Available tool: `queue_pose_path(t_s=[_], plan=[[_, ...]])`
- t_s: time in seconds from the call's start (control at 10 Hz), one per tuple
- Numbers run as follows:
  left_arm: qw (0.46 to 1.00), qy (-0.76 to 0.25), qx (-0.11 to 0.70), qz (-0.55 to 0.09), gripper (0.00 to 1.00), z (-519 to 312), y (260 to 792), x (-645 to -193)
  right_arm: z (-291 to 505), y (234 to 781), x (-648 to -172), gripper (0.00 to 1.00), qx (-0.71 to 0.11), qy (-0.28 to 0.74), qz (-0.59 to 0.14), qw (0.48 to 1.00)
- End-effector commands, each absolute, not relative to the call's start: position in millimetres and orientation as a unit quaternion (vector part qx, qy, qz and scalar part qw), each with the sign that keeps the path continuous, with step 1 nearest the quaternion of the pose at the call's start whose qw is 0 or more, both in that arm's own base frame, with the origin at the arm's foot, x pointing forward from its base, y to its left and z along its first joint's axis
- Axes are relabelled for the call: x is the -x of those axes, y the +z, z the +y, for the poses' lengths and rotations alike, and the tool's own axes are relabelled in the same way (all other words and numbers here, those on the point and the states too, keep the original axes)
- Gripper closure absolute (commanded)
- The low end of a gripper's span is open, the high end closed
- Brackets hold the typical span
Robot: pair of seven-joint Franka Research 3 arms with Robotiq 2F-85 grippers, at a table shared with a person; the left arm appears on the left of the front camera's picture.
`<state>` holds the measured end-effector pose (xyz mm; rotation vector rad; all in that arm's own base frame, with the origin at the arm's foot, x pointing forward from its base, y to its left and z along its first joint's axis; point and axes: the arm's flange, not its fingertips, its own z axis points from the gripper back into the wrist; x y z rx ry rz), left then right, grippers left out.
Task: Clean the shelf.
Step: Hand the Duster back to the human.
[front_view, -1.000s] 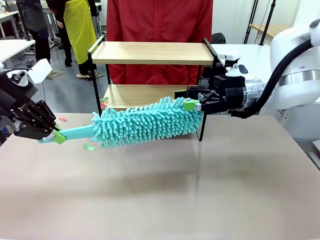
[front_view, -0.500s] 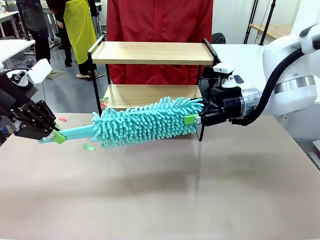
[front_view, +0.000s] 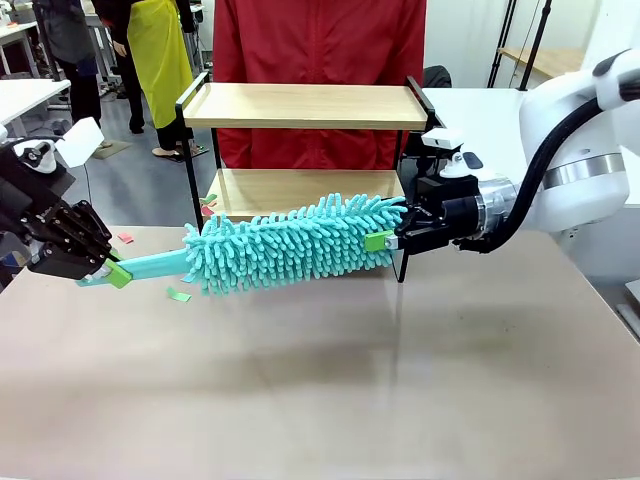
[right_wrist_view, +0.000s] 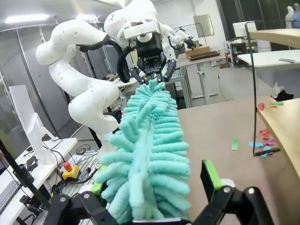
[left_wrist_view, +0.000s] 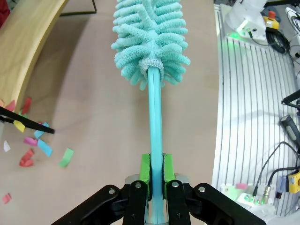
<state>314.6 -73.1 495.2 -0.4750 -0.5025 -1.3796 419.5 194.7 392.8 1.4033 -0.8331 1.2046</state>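
Note:
The shelf (front_view: 305, 105) stands at the table's far side, its two wooden boards in a black frame. Coloured paper scraps (left_wrist_view: 33, 140) lie on the left end of its lower board (front_view: 290, 190) and on the table beside it. A teal fluffy duster (front_view: 290, 245) hangs level in front of the lower board. My left gripper (front_view: 112, 274) is shut on the duster's handle (left_wrist_view: 155, 117). My right gripper (front_view: 385, 237) is at the duster's far tip, open, with its fingers (right_wrist_view: 211, 174) spread to either side of the fluffy head (right_wrist_view: 150, 150).
A person in a red top (front_view: 320, 40) stands right behind the shelf. A green scrap (front_view: 178, 295) lies on the table under the duster. The near half of the tan table (front_view: 320, 400) is bare. Another white table (front_view: 490, 110) is at the right.
My right gripper has rolled its wrist and dropped a little, settling around the duster's tip. The duster, the left arm and the shelf have stayed put.

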Motion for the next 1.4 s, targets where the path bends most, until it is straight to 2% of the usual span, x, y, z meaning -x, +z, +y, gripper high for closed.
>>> queue_pose_path(t_s=[0.0,0.1,0.2,0.3,0.4,1.0,1.3], plan=[[0.716,-0.619,0.224,-0.233,0.87,-74.4,497.8,-314.1,199.5,393.6,-419.0,0.59,-0.586,0.514,-0.357,0.514],[0.716,-0.619,0.224,-0.233,0.87,-74.4,497.8,-314.1,198.6,394.0,-419.1,0.6,-0.587,0.514,-0.355,0.515],[0.716,-0.619,0.224,-0.233,0.87,-74.4,497.8,-314.1,197.8,393.9,-419.3,1.0,-0.588,0.516,-0.354,0.513],[0.716,-0.619,0.224,-0.233,0.87,-74.4,497.8,-314.1,197.0,393.7,-420.0,0.65,-0.594,0.516,-0.348,0.509],[0.716,-0.619,0.224,-0.233,0.87,-74.4,497.8,-314.1,196.1,393.6,-420.2,1.0,-0.596,0.517,-0.344,0.509],[0.716,-0.619,0.224,-0.233,0.87,-74.4,497.8,-314.1,193.3,395.4,-418.3,1.0,-0.597,0.528,-0.339,0.499],[0.716,-0.619,0.224,-0.233,0.87,-74.4,497.8,-314.1,189.7,395.7,-421.5,1.0,-0.596,0.514,-0.359,0.502]])
